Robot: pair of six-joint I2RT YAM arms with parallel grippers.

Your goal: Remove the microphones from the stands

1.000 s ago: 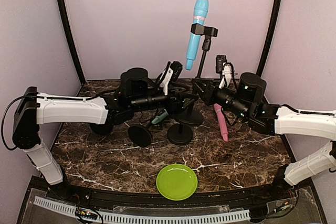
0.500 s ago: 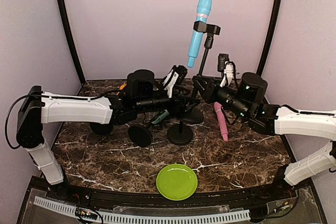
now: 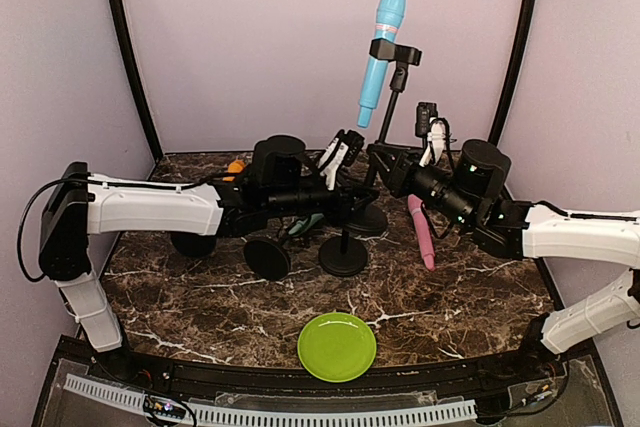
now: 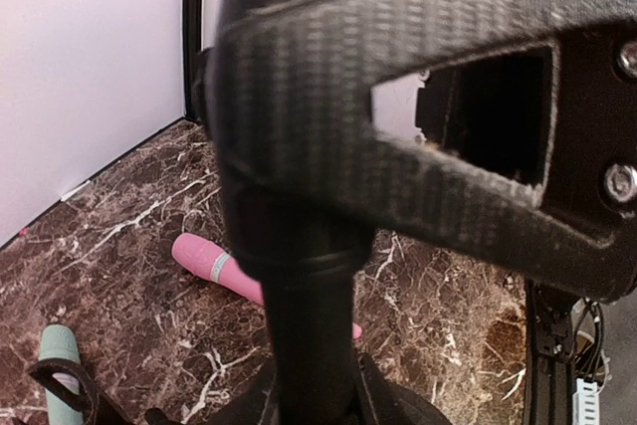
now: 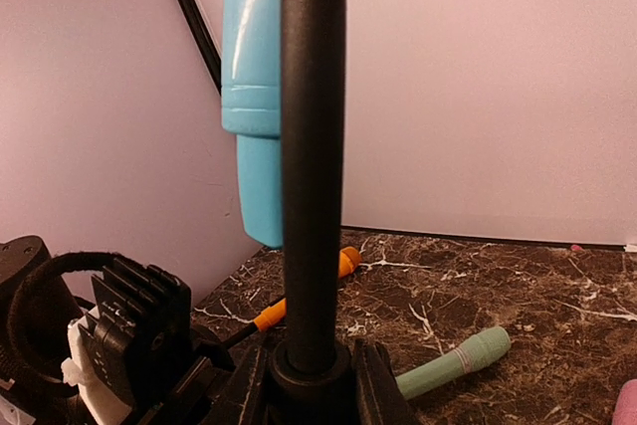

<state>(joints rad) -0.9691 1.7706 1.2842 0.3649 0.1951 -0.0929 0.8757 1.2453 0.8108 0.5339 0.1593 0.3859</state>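
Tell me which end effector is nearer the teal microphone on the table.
Left. The left end effector is at the stand pole just right of the teal microphone; the right end effector is farther right and back.

The dark marble table (image 3: 200, 297) carries a green plate (image 3: 337, 346), a pink microphone (image 3: 421, 232) and black stand bases (image 3: 343, 257).

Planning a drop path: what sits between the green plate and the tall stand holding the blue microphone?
A short black stand on its round base, seen in the top view.
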